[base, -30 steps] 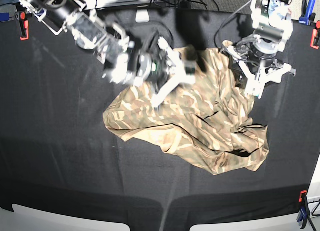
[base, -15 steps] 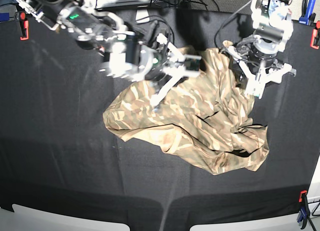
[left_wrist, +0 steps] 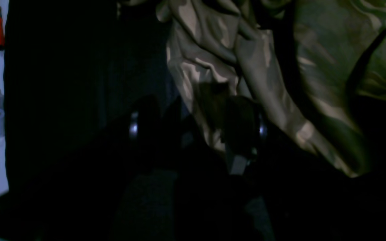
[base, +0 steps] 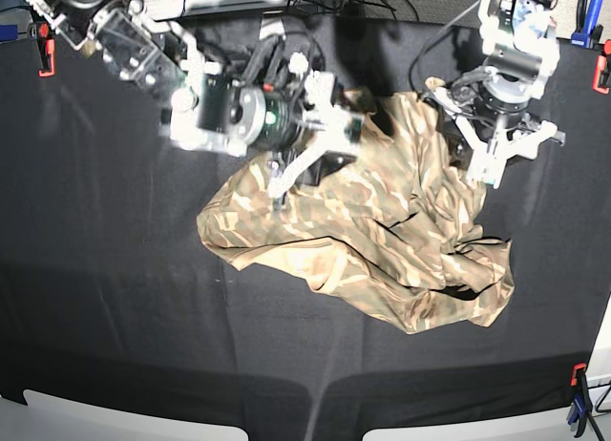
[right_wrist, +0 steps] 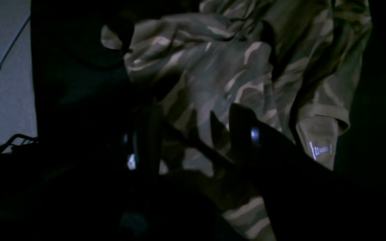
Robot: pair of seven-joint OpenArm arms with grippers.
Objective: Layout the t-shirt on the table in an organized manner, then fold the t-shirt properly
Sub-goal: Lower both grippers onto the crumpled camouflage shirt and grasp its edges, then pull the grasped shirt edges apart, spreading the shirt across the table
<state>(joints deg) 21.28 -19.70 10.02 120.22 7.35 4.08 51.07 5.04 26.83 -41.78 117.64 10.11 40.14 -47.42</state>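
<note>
Base view: I see the crumpled camouflage cotton t-shirt (base: 382,250) on the black cloth desk (base: 105,269); the right tool (base: 310,140) and left tool (base: 511,147) both stand apart, empty.

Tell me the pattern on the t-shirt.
The t-shirt has a camouflage print in tan, olive, brown and cream; the base view shows it best.

t-shirt (base: 372,241) collar hidden in folds, both wrist views too dark, right pincer (base: 315,145) motion-blurred
</note>
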